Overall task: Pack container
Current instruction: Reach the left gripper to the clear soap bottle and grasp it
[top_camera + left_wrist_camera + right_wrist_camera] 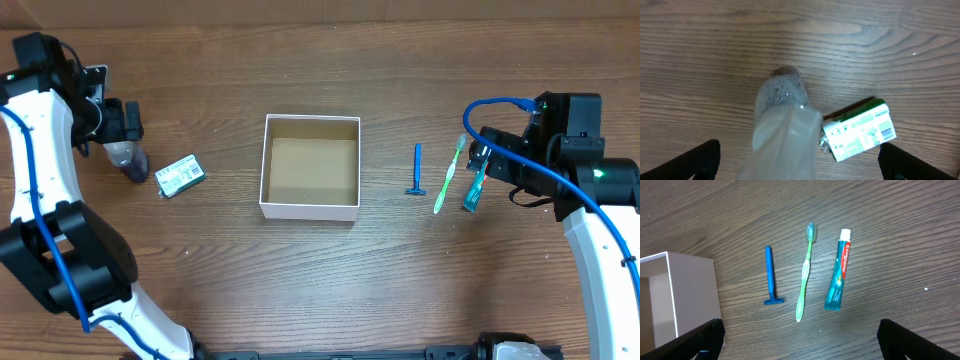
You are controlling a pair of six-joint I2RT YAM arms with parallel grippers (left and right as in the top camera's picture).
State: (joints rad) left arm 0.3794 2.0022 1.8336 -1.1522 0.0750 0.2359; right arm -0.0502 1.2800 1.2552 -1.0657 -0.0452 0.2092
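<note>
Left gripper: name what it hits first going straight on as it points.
Probably the clear bottle, which lies between the left gripper's open fingers; the soap packet sits just beside it. Depth is unclear.

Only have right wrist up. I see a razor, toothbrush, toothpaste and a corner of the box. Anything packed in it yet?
Observer: No. Overhead shows the box with a bare brown floor and nothing inside.
Operator: What's the left claw doing? Is it holding something?
Observer: It isn't holding anything. The left claw is open, with its fingers wide on either side of a clear bottle. The bottle lies on the table next to a soap packet, left of the box.
</note>
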